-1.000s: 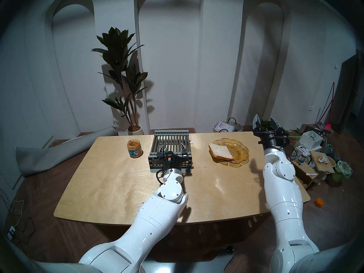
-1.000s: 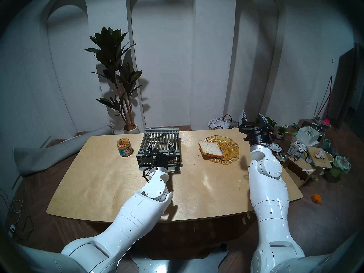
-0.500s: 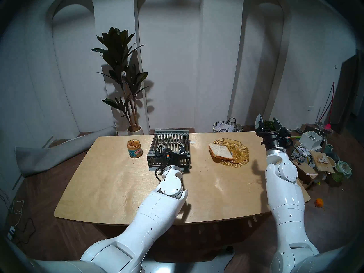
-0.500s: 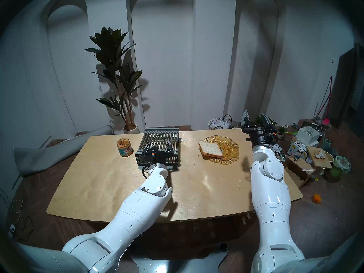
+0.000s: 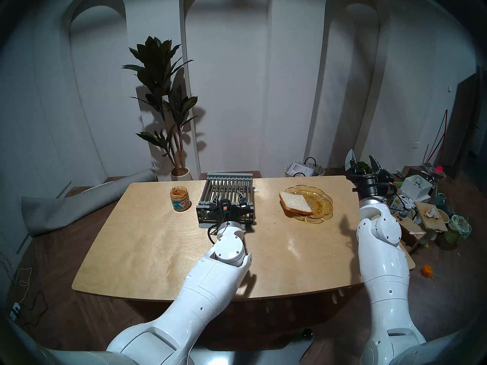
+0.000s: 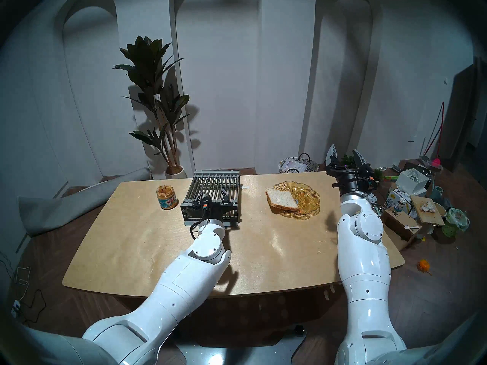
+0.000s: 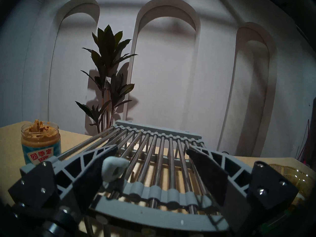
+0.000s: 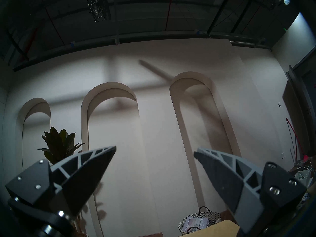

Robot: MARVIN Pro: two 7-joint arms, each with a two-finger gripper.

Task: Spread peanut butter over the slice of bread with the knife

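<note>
The knife (image 7: pixel 113 169) lies on the grey barred rack (image 5: pixel 226 188); only its light grey handle end shows, close to the left finger's inner pad, and the blade is hidden. My left gripper (image 5: pixel 228 196) (image 7: pixel 151 149) is open low over the rack's near end, fingers either side of the handle. The peanut butter (image 7: pixel 38 129) fills an open jar (image 5: pixel 180 198) left of the rack. The slice of bread (image 5: pixel 295 202) leans on the amber plate (image 5: pixel 325 206). My right gripper (image 5: pixel 361 156) (image 8: pixel 155 150) is open and empty, raised beyond the table's right far corner.
A wicker basket (image 5: pixel 304 169) stands behind the table. A potted plant (image 5: pixel 163 106) is at the back left, a rolled grey mat (image 5: pixel 79 203) lies left of the table, and boxes and clutter (image 5: pixel 421 206) crowd the floor at the right.
My left gripper has moved a little farther and to the left over the rack, whose near end has shifted slightly left. My right gripper has moved right and slightly up.
</note>
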